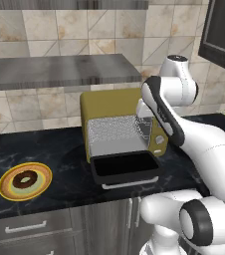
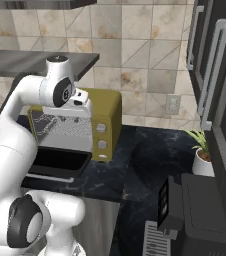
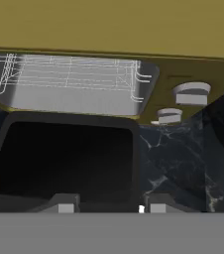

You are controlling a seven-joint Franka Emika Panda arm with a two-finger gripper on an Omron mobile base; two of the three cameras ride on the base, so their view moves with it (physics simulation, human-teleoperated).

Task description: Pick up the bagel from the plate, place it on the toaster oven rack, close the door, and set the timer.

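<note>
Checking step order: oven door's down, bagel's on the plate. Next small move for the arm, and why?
Probably swing the gripper left and down toward the bagel, which sits on the plate. The door is folded open, the toaster oven rack is bare, and the gripper hangs before the oven holding nothing.

Bagel (image 1: 25, 180) on plate (image 1: 6, 193); door (image 1: 125, 169) open (flat), rack (image 1: 115, 132) bare.

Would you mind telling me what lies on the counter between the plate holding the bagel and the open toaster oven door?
Nothing: in the left base view, only bare black marbled counter separates the plate, with the bagel on it, from the folded-down door.
</note>
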